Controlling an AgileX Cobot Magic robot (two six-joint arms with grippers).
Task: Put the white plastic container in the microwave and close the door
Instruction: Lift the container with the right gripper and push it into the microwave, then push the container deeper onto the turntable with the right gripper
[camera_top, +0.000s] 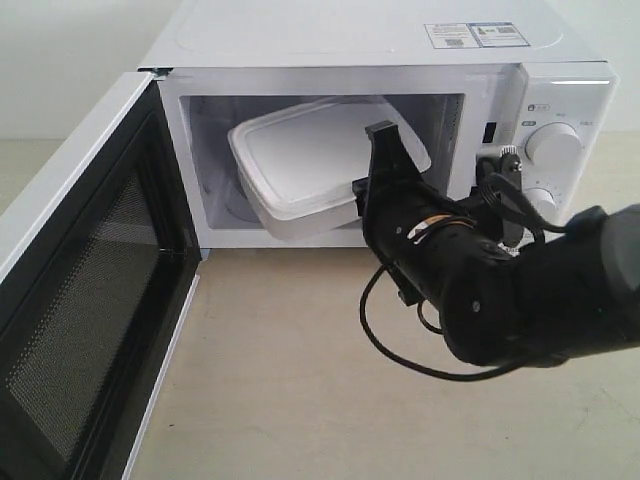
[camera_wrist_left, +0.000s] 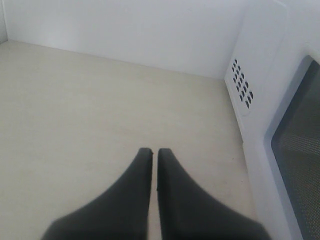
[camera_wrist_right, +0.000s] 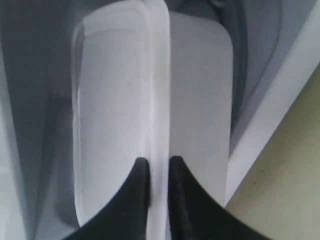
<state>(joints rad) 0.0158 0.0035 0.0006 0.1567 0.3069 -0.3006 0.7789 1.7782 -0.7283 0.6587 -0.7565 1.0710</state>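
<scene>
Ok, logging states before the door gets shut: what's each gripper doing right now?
Left gripper: closed, holding nothing.
Right gripper: closed on the rim of the white plastic container.

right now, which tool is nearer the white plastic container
Right. The right tool grips the white plastic container by its rim inside the microwave; the left tool is outside, over the table beside the microwave's vented side wall.
</scene>
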